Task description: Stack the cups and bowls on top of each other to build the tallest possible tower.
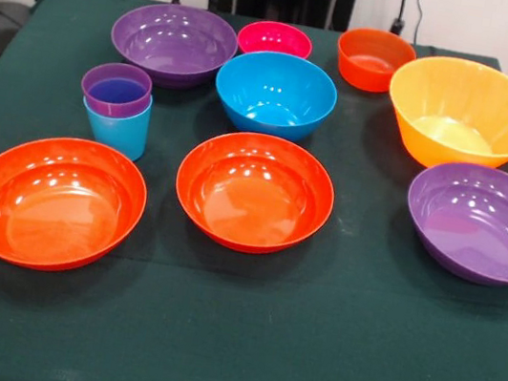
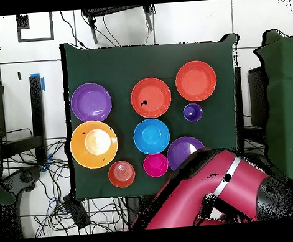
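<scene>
tower (image 1: 117,109): purple cup nested in light blue cup | small pink bowl (image 1: 274,39) next, lower it level | fingers: can't tell

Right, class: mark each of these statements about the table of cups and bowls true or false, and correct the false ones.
1. The purple cup sits inside the light blue cup. True.
2. The blue bowl holds the pink bowl. False: they stand apart, both empty.
3. Two wide orange-red bowls stand on the cloth. True.
4. The yellow-orange bowl is upside down. False: it stands upright, open side up.
</scene>
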You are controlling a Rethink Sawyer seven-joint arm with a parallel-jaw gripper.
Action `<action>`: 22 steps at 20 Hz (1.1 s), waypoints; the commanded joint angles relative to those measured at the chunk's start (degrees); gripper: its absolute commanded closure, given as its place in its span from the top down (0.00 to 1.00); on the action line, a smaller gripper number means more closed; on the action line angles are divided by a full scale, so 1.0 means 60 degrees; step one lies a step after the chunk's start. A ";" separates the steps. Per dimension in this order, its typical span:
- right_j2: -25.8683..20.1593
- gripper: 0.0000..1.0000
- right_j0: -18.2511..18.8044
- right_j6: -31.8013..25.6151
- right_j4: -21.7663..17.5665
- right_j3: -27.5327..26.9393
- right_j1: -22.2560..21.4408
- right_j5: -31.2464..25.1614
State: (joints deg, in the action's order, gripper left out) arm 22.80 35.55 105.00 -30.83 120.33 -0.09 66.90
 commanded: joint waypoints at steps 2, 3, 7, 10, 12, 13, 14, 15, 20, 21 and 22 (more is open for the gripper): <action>-0.0780 1.00 0.0017 0.2054 -0.0353 0.1138 0.1674 -0.2205; -0.0783 1.00 0.0020 0.2063 -0.0342 0.1153 0.1682 -0.2214; -0.0770 1.00 0.0037 0.2088 -0.0312 0.1197 0.1818 -0.2073; -0.0798 1.00 0.0041 0.2122 -0.0266 0.1237 0.1887 -0.1954; -0.0830 1.00 0.0061 0.2164 -0.0231 0.1272 0.1947 -0.1917; -0.0852 1.00 0.0088 0.2192 -0.0246 0.1281 0.1978 -0.1910; -0.0875 1.00 0.0147 0.2224 -0.0298 0.1277 0.1995 -0.1963; -0.0898 1.00 0.0199 0.2249 -0.0366 0.1267 0.2019 -0.1998; -0.0878 1.00 0.0271 0.2255 -0.0359 0.1319 0.2110 -0.1943; -0.0879 1.00 0.0302 0.2252 -0.0363 0.1326 0.2103 -0.1963; -0.0868 1.00 0.0299 0.2252 -0.0332 0.1353 0.2156 -0.1891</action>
State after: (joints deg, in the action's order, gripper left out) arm 22.77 37.13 105.01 -28.37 120.33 1.21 68.59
